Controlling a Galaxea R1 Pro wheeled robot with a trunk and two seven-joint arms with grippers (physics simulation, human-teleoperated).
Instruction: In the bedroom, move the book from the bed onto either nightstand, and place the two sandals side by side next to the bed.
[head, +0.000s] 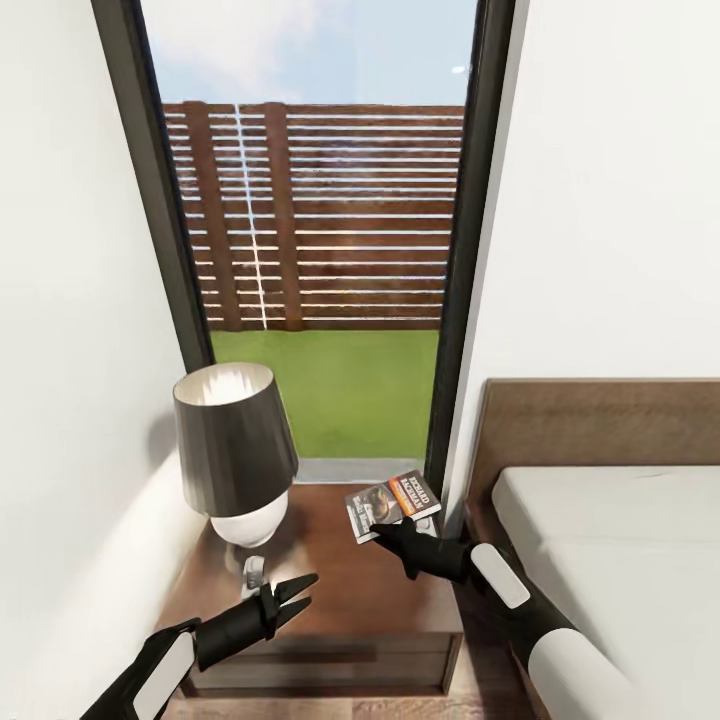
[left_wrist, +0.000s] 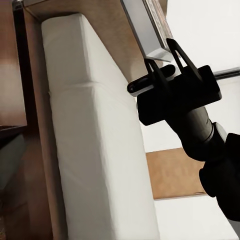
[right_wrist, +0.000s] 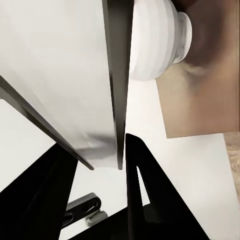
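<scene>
One book (head: 392, 503), one nightstand (head: 330, 600), one lamp (head: 236, 455). Right claw (head: 383, 536) pinches the book above the nightstand; left claw (head: 292, 595) hangs half open, empty, beside the lamp.

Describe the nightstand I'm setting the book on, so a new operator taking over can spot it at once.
Start at the tall dark-framed window; directly below it, between the white wall and the bed, stands the nightstand. It is low, dark glossy brown wood, with a dark-shaded lamp on its top. The right gripper holds the book above its back corner.
</scene>
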